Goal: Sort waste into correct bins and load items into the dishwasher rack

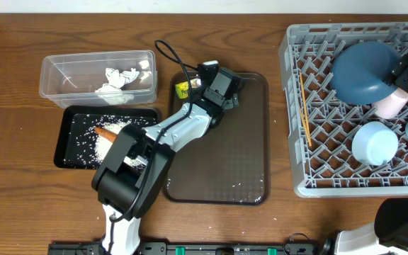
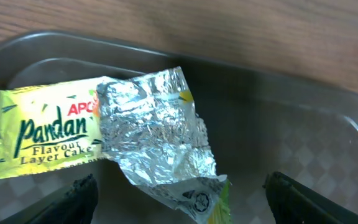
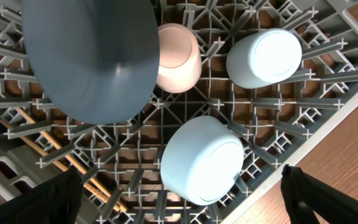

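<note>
Brown tray bears the wrapper; left jaws released above it; right jaws released over rack.

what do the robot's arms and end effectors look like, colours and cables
The left arm has white rounded links and bulky black joint housings, with a thin black cable looping out near its wrist. The right arm shows the same black housing and a bit of white. The left end effector and right end effector each have two matte black fingers. No markings visible.
</note>
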`<control>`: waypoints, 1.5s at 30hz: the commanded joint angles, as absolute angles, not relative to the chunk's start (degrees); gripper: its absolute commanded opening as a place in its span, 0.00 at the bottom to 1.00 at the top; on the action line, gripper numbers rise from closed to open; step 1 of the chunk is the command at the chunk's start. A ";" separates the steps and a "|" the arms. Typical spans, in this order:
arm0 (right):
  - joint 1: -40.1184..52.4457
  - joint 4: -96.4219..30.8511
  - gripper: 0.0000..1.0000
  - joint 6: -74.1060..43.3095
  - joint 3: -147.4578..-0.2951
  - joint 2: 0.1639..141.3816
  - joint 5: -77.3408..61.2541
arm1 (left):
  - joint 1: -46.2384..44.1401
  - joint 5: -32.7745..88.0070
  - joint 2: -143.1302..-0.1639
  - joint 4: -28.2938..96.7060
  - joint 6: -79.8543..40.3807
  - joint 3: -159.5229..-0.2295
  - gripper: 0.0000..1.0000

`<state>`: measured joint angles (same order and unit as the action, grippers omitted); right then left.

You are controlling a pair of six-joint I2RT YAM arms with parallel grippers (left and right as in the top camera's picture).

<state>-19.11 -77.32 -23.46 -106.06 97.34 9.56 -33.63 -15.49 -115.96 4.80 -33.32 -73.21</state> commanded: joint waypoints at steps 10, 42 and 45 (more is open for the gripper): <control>-19.49 -77.41 0.99 -23.73 -105.95 97.84 9.61 | -33.17 -14.79 -117.62 5.30 -31.48 -72.86 0.69; -19.49 -77.41 0.99 -23.73 -105.95 97.84 9.61 | -32.62 -14.96 -118.65 4.40 -31.53 -72.86 0.06; -19.49 -77.41 0.99 -23.73 -105.95 97.84 9.61 | -33.45 -14.37 -117.10 6.70 -31.53 -72.86 0.06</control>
<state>-19.11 -77.30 -23.46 -106.06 97.34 9.54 -32.71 -14.90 -119.04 5.50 -31.48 -73.19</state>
